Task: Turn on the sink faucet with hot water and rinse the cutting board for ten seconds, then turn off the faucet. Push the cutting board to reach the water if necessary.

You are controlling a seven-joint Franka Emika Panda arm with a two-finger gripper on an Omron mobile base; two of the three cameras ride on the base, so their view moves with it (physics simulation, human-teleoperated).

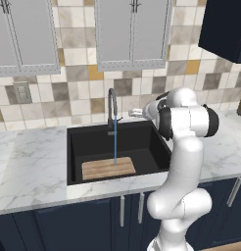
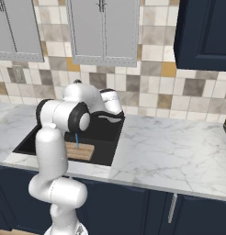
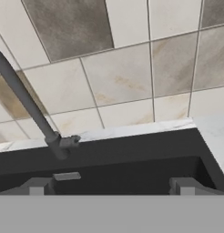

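Water (image 1: 115, 145) runs from the faucet (image 1: 111, 110) onto the board (image 1: 108, 168), which lies on the sink (image 1: 78, 147) floor under the spout. The gripper (image 3: 111, 186) hangs right of the faucet, fingers wide apart, holding nothing. Risk: sweeping left could miss the small lever or knock the neck. The basin's right half is free.

1 sink (image 1: 76, 142), 1 faucet (image 1: 111, 105), 1 cutting board (image 1: 108, 169), 1 water (image 1: 115, 147) stream.

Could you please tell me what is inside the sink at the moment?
Inside the sink the cutting board lies flat on the floor near the front wall, and the water falls from the faucet onto it. The arm covers the basin's right corner.
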